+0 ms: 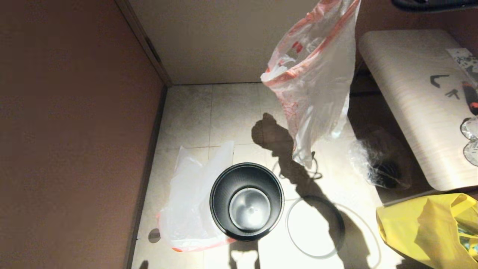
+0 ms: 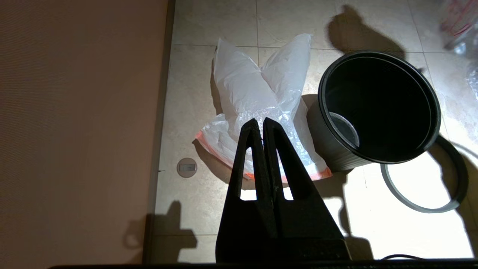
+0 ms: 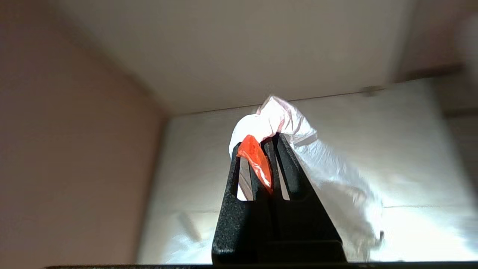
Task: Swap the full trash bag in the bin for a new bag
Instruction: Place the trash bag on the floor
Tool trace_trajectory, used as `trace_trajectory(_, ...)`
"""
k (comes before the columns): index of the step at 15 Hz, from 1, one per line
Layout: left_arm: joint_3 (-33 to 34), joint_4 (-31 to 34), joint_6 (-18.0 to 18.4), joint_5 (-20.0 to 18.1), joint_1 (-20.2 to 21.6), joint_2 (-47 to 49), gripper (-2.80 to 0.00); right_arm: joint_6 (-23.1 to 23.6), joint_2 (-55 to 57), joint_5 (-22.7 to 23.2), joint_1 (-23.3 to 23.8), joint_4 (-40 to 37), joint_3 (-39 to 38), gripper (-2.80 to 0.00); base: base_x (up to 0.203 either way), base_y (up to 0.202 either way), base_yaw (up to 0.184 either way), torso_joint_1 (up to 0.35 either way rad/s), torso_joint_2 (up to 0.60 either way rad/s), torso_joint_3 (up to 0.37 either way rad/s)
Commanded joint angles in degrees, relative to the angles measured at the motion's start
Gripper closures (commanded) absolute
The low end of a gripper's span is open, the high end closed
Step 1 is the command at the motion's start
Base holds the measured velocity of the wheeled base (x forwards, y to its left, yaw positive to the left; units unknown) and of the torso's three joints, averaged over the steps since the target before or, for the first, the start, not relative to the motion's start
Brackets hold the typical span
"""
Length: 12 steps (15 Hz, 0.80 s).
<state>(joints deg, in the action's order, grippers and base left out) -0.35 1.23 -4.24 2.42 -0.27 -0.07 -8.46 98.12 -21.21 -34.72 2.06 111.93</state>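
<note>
Closest to the left wrist camera, the left tool (image 2: 263, 125) has its two black fingers pressed together on nothing, hanging above the floor (image 1: 224, 112) over the new bag (image 2: 257, 112). That limp white bag lies flat on the tiles, its red-orange hem toward the camera, touching the side of the bin (image 1: 246, 201). Black and round, the bin stands upright and unlined, its silvery base showing inside. A thin grey hoop (image 1: 315, 228) lies on the floor just beside it. The right tool (image 3: 267, 144), seen only in the right wrist view, is clamped on the red hem of the full trash bag (image 1: 317, 71). In the head view this bag hangs in the air above the floor, beyond the bin and to the right, mouth gaping. No bottle or readable label shows through it. To the right stands a pale desk (image 1: 410, 93) carrying dark marks I cannot read. Below it are a crinkly clear bag (image 1: 377, 160) and a yellow bag (image 1: 429, 224). A small round floor plate (image 2: 186, 167) sits by the brown wall (image 1: 74, 130).
</note>
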Motion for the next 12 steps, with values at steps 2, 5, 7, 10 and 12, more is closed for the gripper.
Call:
trace_trajectory(2,0.00,0.00,-0.06,0.05,0.00,0.07,0.00,-0.26,2.18,0.07,7.25,0.05,-1.06,0.00,0.000,0.000,0.000,0.000,0.00,0.000)
trace_trajectory(5,0.00,0.00,-0.06,0.05,0.00,0.07,0.00,-2.48,8.49,0.58,14.23,0.29,-7.19,0.00,0.000,0.000,0.000,0.000,0.00,0.000)
trace_trajectory(7,0.00,0.00,-0.06,0.05,0.00,0.07,0.00,-4.60,14.76,0.45,17.64,1.90,-9.63,0.00,0.000,0.000,0.000,0.000,0.00,0.000)
trace_trajectory(10,0.00,0.00,-0.06,0.05,0.00,0.07,0.00,-6.78,26.07,-2.95,22.93,3.65,-10.82,0.00,0.000,0.000,0.000,0.000,0.00,0.000)
trace_trajectory(12,0.00,0.00,-0.06,0.05,0.00,0.07,0.00,-7.23,33.00,-5.22,25.67,3.86,-11.67,0.00,0.000,0.000,0.000,0.000,0.00,0.000)
